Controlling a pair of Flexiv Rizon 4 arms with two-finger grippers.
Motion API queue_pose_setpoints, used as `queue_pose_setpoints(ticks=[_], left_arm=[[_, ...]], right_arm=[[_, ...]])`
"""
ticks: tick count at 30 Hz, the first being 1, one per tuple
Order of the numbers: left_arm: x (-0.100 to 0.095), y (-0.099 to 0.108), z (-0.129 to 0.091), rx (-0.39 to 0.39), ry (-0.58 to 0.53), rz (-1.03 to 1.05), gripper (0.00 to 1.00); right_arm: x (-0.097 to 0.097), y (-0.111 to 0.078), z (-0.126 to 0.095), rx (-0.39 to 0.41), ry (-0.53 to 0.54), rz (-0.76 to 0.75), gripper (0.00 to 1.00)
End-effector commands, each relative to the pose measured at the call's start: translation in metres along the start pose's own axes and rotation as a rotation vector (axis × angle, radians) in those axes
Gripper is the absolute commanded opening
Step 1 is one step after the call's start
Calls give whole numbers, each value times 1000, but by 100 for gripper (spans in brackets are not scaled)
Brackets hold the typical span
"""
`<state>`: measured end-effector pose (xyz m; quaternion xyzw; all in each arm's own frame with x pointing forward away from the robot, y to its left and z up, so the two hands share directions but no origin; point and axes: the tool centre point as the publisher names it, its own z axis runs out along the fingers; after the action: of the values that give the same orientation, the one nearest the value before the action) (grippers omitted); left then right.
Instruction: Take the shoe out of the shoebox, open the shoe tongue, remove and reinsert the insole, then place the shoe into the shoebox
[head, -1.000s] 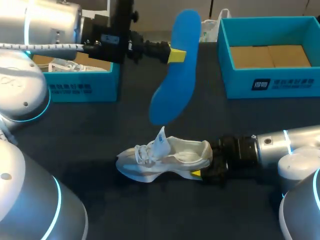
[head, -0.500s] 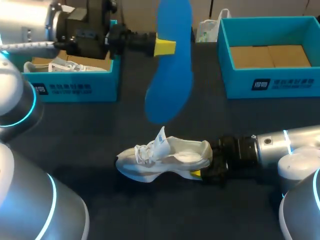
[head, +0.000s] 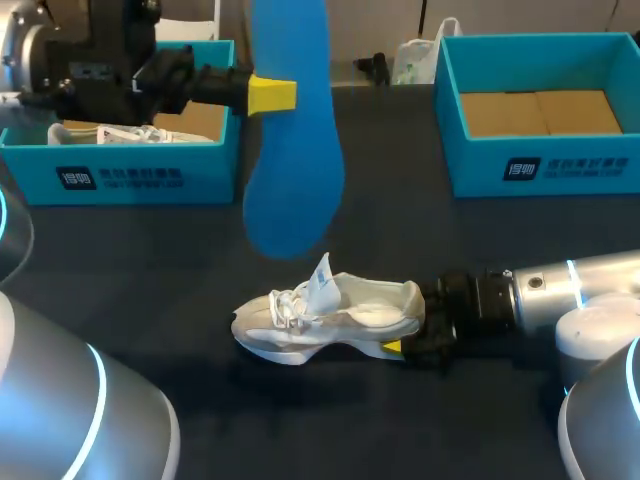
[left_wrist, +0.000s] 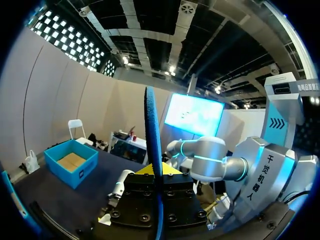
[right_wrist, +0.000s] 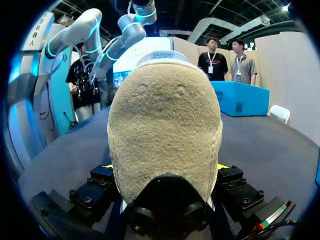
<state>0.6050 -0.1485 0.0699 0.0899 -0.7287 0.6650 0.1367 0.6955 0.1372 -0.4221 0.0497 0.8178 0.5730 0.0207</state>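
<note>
shoe (head: 330, 315): 1x, white, laced, tongue up, on its sole on table (head: 150, 260), outside boxes | insole (head: 290, 160): 1x, blue, upright in air above shoe | 2 teal boxes: left box (head: 120, 178), right box (head: 540, 165) | L gripper (head: 270, 95) clamped on insole | R gripper (head: 395, 345) clenched on shoe heel

Table (head: 130, 270) — dark | white shoe (head: 330, 318), centre | left shoebox (head: 140, 178) | right shoebox (head: 540, 168)

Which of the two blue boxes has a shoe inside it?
The left box, at the table's far left: a white shoe with laces lies inside it. The right box shows only brown cardboard inside.
</note>
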Motion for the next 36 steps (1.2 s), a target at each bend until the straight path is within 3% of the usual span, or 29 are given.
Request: queue_pose_setpoints(ticks=[1,21,22,23,24,32,36], left_arm=[[4,2,2,8,-7,17,0],[15,-6,11,22,40,6,0],[15,-6,11,22,40,6,0],[15,-6,11,22,40,6,0],[15,-6,11,22,40,6,0],[15,-6,11,22,40,6,0],[15,-6,11,22,40,6,0]], right_arm=[[1,0,2,7,0,1,0],[1,0,1,17,-6,0,0],[1,1,0,19,-7,0,24],[1,1,-1,26,-7,-1,78],[2,1,-3,35,-11,-1,100],[4,3,-18,147,-14,18,100],[3,8,-27,249,-6,45,100]])
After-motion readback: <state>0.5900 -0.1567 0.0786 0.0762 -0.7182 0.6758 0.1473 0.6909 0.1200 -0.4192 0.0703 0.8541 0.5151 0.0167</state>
